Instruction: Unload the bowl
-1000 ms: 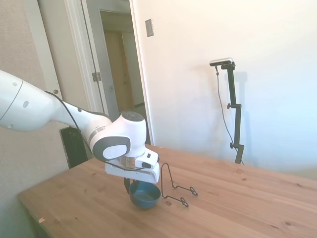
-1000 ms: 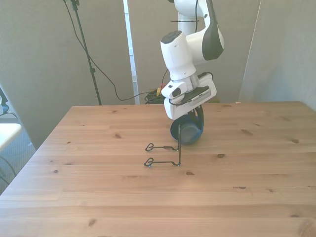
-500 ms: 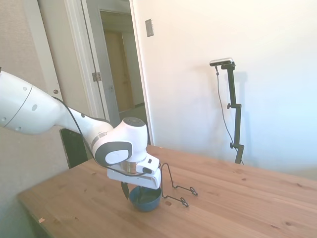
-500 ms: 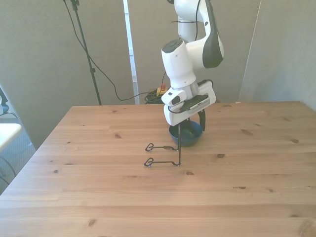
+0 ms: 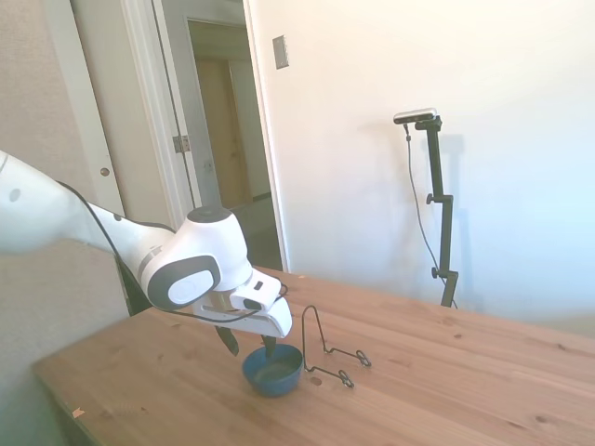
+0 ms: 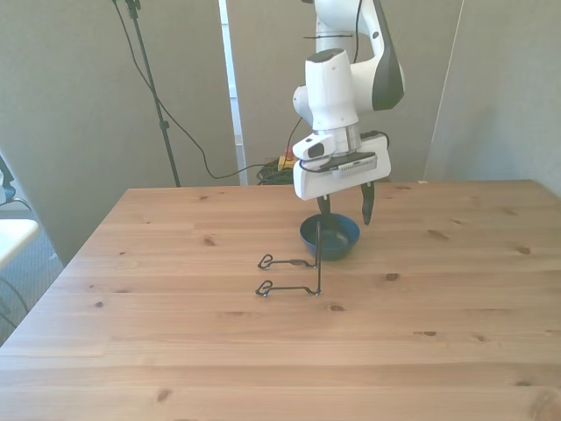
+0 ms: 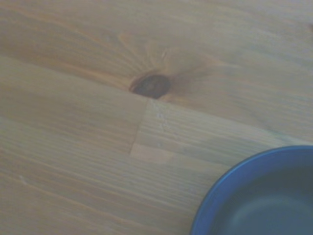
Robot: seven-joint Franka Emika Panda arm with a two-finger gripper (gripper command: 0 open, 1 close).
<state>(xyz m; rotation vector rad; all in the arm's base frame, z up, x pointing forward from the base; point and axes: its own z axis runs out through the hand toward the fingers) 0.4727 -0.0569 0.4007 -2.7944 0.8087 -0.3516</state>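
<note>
Upright on the wooden surface (image 6: 175, 351) beside the wire rack (image 6: 294, 267), the glossy, rigid blue bowl (image 6: 330, 235), likely slippery, sits free beneath the gripper (image 6: 345, 210), fingers spread wide; its rim suits pinching.

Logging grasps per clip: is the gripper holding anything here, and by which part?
Nothing is held. The gripper is open above the small deep-blue glossy bowl, which sits upright on the wooden table.

The bowl (image 6: 330, 238) is showing deep blue outside, greyish inside. The thin wire rack (image 6: 294, 272) is looking black, the tabletop (image 6: 175, 351) pale knotted pine, and the arm (image 5: 191, 269) white with grey.
</note>
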